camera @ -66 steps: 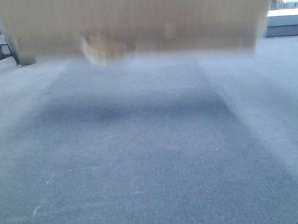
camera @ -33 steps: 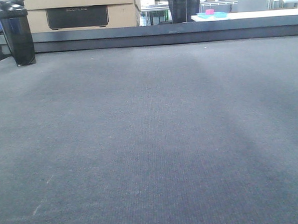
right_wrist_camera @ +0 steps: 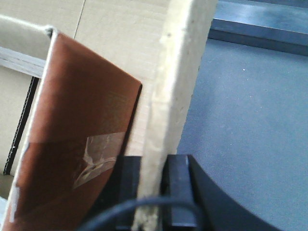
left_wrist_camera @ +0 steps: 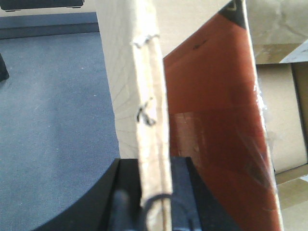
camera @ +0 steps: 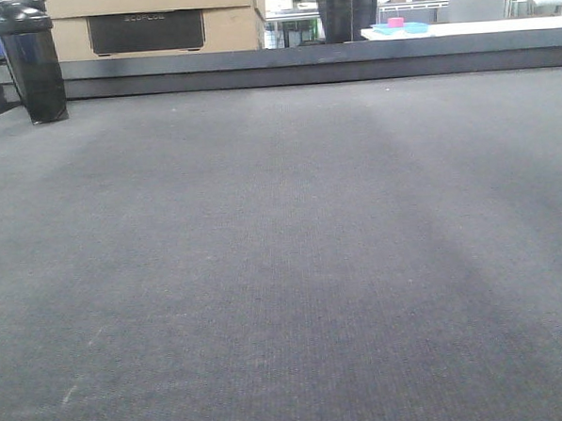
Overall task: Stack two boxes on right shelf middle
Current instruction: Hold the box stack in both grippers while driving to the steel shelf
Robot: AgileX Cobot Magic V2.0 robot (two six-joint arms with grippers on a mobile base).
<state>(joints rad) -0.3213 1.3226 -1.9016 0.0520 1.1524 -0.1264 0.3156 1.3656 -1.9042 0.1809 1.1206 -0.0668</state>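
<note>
Both grippers hold one brown cardboard box by opposite upright walls. In the left wrist view the left gripper is shut on the pale cut edge of the box, with a dark reddish-brown inner flap to its right. In the right wrist view the right gripper is shut on the box wall, and a taped reddish-brown flap lies to its left. More cardboard shows beyond the flap; whether it belongs to a second box I cannot tell. The shelf is out of view. The front view shows no box.
Grey carpet-like tabletop fills the front view, ending at a dark rail. A black bottle stands at far left. Behind the rail are a carton with a black panel, a dark container and a blue tray.
A second ago the box's blurred underside filled the top of the front view. It has risen out of that view, uncovering the rail and things behind. Nothing differs from half a second ago.
</note>
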